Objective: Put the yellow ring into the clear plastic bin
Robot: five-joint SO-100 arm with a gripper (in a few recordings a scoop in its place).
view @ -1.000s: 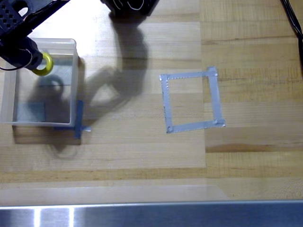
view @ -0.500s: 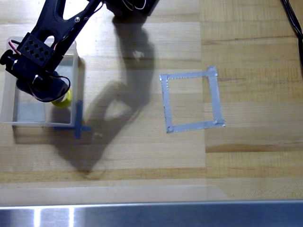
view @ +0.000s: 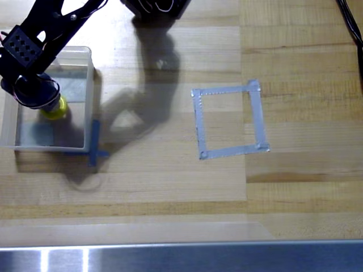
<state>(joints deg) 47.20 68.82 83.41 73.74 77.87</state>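
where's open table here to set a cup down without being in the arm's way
Bare wood runs right of the grey tape square to the picture's right edge, and along the front between that square and the metal strip. The left rear is crowded: the gripper hangs over the clear plastic bin with the yellow ring beneath it, blue tape alongside.

The yellow ring point(view: 55, 110), small and bright, sits inside the clear plastic bin point(view: 86, 99), partly hidden. The bin is square, translucent, whitish-rimmed, upright at the overhead view's left.

Grey tape square point(view: 229, 120) on wooden table point(view: 295, 187), metal strip point(view: 181, 258) along near edge, black cable point(view: 351, 22)
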